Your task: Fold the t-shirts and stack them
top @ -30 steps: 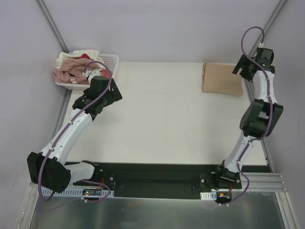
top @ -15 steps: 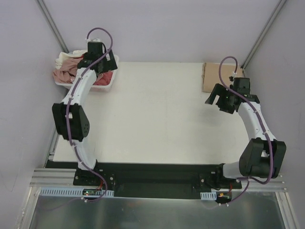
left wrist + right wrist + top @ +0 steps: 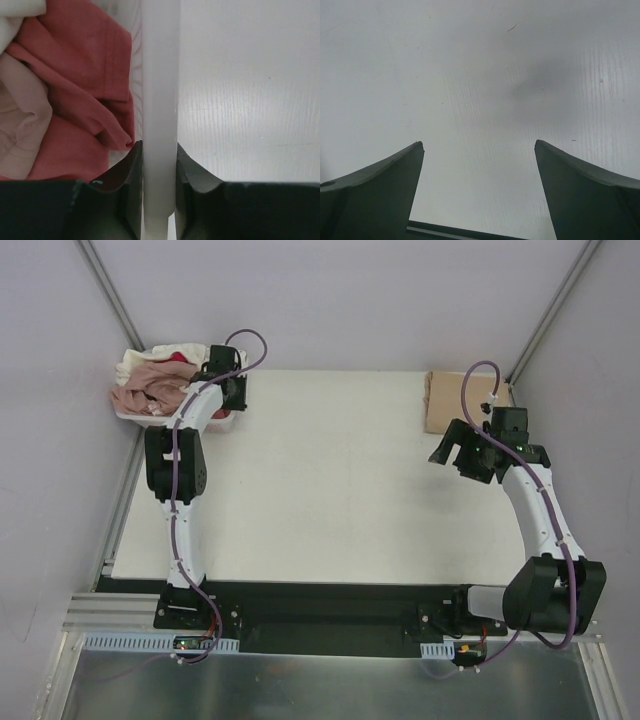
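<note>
— Between the left jaws sits the white rim of the basket (image 3: 160,100), pinched tight. It's plastic they've got, no cloth at all.
— And the t-shirts (image 3: 150,380)?
— Just to the left of those jaws, inside the basket wall. The red t-shirt (image 3: 80,75) is bunched up against it, and a pale pink one (image 3: 22,125) lies further left. None of it is in the grip.
— So what can go sour?
— I reckon any pull now moves the whole basket, not a shirt. Lift it by that one edge and it could tip and dump the lot. Drag it and the smooth rim may slip out of the pinch. That red fold also lies close beside the jaws, so it might get snagged along the way.
— Right jaws?
— Spread wide, holding nothing, with only bare counter (image 3: 480,75) below them. The tan t-shirt (image 3: 465,405) lies flat on the counter beyond them, apart, toward the far corner.
— Any writing to read?
— Nothing. No brand, label or print that I can make out on the cloth or the basket.
</note>
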You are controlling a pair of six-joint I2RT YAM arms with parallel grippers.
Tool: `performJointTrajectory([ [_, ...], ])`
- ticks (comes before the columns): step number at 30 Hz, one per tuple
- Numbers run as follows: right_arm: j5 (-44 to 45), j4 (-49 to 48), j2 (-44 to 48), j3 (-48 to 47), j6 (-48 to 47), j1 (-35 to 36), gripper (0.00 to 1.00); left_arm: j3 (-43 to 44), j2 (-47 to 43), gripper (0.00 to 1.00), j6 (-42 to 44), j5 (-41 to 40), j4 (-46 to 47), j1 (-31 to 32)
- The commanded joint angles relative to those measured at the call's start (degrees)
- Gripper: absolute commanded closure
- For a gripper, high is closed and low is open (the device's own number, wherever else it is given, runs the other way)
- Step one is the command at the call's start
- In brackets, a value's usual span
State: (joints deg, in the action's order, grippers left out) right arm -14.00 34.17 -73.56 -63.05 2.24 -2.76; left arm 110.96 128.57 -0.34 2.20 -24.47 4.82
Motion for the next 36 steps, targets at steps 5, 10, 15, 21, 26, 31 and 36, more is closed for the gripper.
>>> performJointTrajectory([
  [5, 0.02, 0.81, 1.84, 1.08, -0.75, 0.57, 0.03, 10.49, 2.98, 0.88, -0.19, 1.41, 0.56, 9.94],
  [10, 0.98, 0.9, 2.98, 1.52, -1.18, 0.57, 0.03, 21.47, 8.0, 0.89, -5.1, 3.6, 0.74, 15.03],
  [15, 1.87, 1.07, 3.69, 1.87, -1.27, 0.57, 0.03, 25.1, 11.35, 0.85, -13.01, 2.9, 6.34, 19.08],
  [21, 2.13, 1.69, 2.02, 1.26, -1.8, 0.57, 0.03, 25.45, 13.54, 0.69, -16.71, -0.52, 19.51, 24.18],
  [26, 3.98, 2.39, 2.89, 1.35, -3.28, 0.57, 0.03, 30.45, 18.81, 0.54, -20.21, -3.6, 26.21, 25.77],
  [31, 4.77, 2.48, 2.98, 1.44, -3.38, 0.57, 0.03, 30.9, 18.13, 0.01, -22.34, -3.34, 28.16, 26.03],
  [36, 3.89, 1.69, 3.51, 1.87, -2.94, 0.57, 0.03, 22.41, 9.44, 0.01, -21.46, 2.01, 27.72, 26.29],
])
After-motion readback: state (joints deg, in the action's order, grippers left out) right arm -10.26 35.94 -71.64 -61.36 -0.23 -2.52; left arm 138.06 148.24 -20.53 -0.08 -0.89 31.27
